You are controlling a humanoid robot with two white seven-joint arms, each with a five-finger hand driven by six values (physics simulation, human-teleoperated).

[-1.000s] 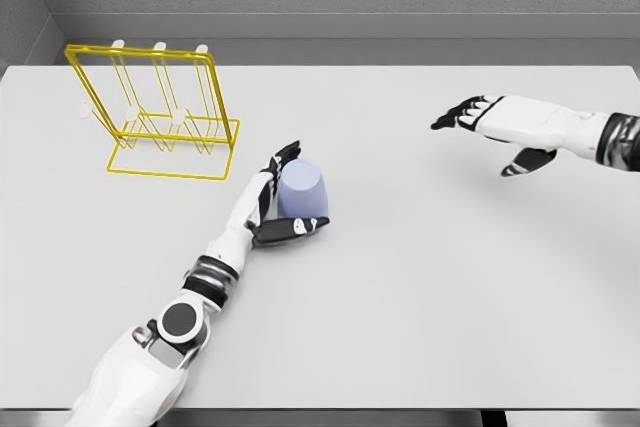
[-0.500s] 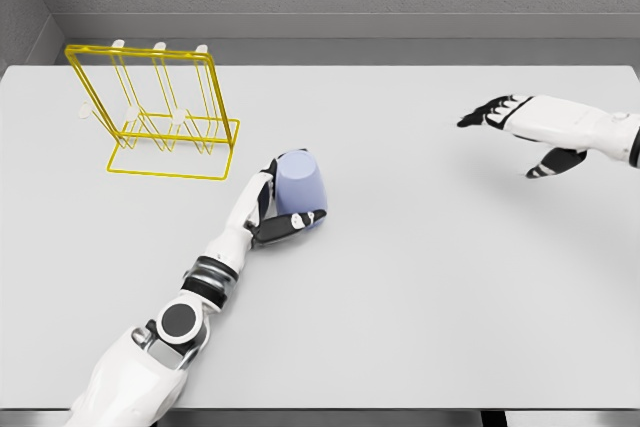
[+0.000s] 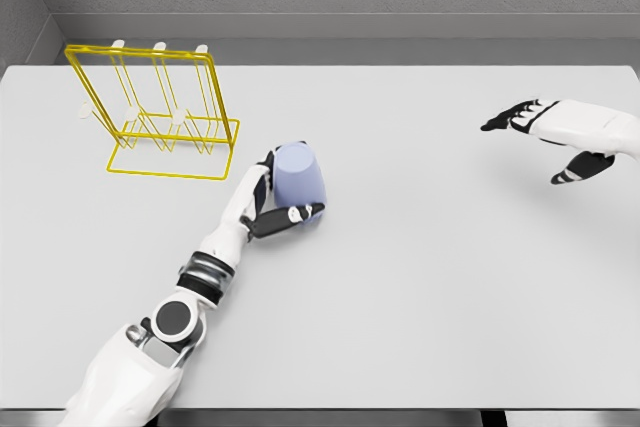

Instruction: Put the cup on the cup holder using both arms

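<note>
A pale blue cup (image 3: pixel 299 178) is upside down in the middle-left of the white table (image 3: pixel 400 277). My left hand (image 3: pixel 274 193) is shut on it, dark fingers wrapped around its left side and thumb under its rim. The yellow wire cup holder (image 3: pixel 155 107) with white pegs stands at the back left, well apart from the cup. My right hand (image 3: pixel 545 132) hovers at the far right edge of the view, fingers spread and holding nothing.
A grey wall runs behind the table's far edge. The table's front edge lies along the bottom of the view.
The left hand has lifted the cup slightly up and toward the holder. The right hand has drawn back to the right, nearer the picture's edge.
</note>
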